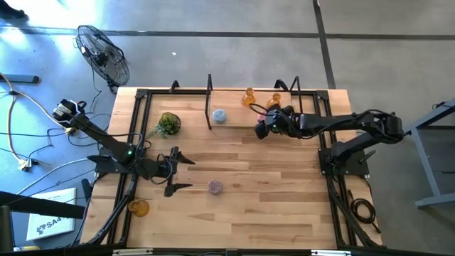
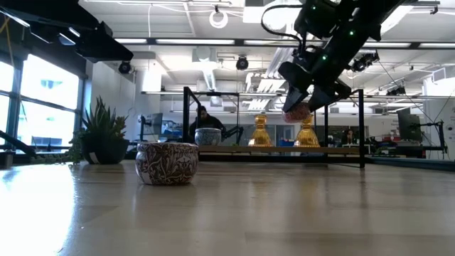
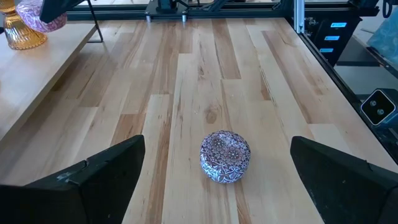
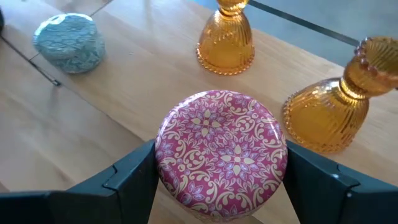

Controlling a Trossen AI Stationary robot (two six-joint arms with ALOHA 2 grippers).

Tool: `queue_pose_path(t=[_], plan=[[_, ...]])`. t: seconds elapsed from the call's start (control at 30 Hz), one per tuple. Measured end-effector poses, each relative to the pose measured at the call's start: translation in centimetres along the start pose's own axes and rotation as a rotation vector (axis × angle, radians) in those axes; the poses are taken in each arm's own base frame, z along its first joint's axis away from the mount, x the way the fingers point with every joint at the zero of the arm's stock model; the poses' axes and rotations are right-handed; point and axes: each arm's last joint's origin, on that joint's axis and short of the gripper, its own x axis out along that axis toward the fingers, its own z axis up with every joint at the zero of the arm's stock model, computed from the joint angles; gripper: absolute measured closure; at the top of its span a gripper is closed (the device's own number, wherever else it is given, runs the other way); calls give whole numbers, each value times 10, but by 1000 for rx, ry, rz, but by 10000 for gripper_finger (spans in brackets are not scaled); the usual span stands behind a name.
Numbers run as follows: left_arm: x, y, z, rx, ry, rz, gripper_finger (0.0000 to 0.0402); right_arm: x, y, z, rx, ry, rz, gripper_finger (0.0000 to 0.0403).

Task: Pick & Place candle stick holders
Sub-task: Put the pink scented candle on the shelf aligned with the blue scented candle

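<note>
Fingers of the right gripper are clamped on the pink holder, one on either side, holding it in the air above the raised wooden shelf at the far side of the table. On that shelf stand two amber holders just beyond the pink one, and the pale blue holder sits further left. The left gripper hovers well above the near-left part of the table with its jaws spread wide and nothing between them; the lilac holder (patterned, round and short) rests on the boards just ahead of it. A third amber holder sits at the near-left corner, and a small green plant stands at far left.
</note>
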Motion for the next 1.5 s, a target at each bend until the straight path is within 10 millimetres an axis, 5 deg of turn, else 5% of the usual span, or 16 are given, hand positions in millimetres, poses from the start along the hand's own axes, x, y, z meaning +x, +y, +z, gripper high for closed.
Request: queue_pose_path(t=[0.93, 1.5], plan=[[0, 0, 0, 0, 0, 0, 4, 5, 16, -31, 181, -161, -109, 122], [0, 0, 0, 0, 0, 0, 4, 10, 20, -29, 229, -186, -86, 120]])
